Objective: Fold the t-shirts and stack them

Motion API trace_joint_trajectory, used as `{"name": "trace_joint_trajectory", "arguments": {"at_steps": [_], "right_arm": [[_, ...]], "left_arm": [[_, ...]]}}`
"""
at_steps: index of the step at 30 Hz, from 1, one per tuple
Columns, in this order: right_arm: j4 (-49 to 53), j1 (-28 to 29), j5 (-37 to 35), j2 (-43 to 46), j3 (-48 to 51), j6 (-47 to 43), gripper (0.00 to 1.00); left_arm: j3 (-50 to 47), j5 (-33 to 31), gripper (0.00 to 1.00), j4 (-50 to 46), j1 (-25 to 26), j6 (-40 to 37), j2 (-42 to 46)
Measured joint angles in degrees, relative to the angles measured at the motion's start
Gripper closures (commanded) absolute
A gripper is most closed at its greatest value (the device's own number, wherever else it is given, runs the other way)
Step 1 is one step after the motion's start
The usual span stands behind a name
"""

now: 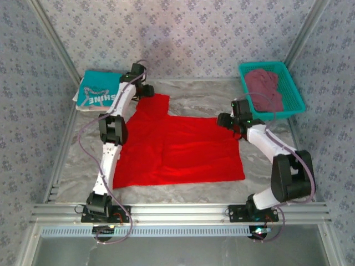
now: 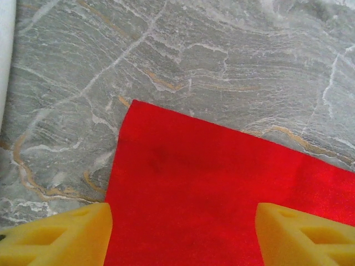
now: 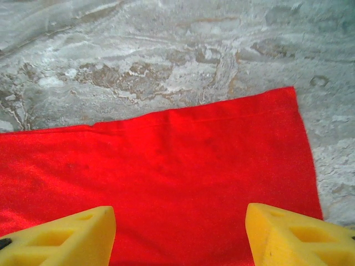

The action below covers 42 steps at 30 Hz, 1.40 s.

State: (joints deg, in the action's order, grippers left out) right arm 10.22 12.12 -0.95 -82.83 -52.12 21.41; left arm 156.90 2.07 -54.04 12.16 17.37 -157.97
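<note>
From above, the red t-shirt (image 1: 177, 149) is seen spread across the middle of the surface (image 1: 199, 102), its far-left flap beneath the left claw (image 1: 145, 90) and its far-right corner beneath the right claw (image 1: 226, 121). At the left wrist, the fingers (image 2: 61, 235) are set wide apart over a cloth corner, nothing gripped. At the right wrist, likewise; the cloth extends toward the near edge.

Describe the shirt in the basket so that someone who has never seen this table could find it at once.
On the grey marble table, look to the far right corner, where a teal mesh basket stands. The dull maroon shirt lies crumpled inside it, unlike the red shirt spread flat mid-table and the teal shirt folded at far left.
</note>
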Motion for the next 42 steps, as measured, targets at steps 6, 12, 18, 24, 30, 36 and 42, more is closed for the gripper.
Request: {"name": "trace_joint_trajectory", "arguments": {"at_steps": [6,12,18,24,30,36,42], "right_arm": [[-9.2,0.4,-0.4,3.0,7.6,-1.4,0.33],[-17.7,2.8,-0.3,3.1,13.1,-1.6,0.33],[-21.0,3.3,-0.4,2.8,13.6,-1.6,0.33],[-21.2,3.3,-0.4,2.8,13.6,-1.5,0.33],[-21.7,3.3,0.0,2.1,13.6,-1.5,0.32],[-21.7,3.3,0.2,1.7,13.6,-1.6,0.32],[-21.7,3.3,0.2,1.7,13.6,-1.6,0.32]], "left_arm": [[0.0,3.4,0.32,0.2,-0.2,0.0,-0.9],[0.0,6.4,0.45,1.9,0.0,0.7,-1.8],[0.0,8.1,0.75,4.0,0.3,1.6,-2.4],[0.0,8.7,0.90,4.5,0.9,1.6,-2.6],[0.0,7.1,0.99,4.6,1.0,0.8,-2.6],[0.0,3.8,0.70,5.9,1.0,0.0,-2.5],[0.0,1.9,0.43,9.4,0.3,-0.2,-2.4]]}}
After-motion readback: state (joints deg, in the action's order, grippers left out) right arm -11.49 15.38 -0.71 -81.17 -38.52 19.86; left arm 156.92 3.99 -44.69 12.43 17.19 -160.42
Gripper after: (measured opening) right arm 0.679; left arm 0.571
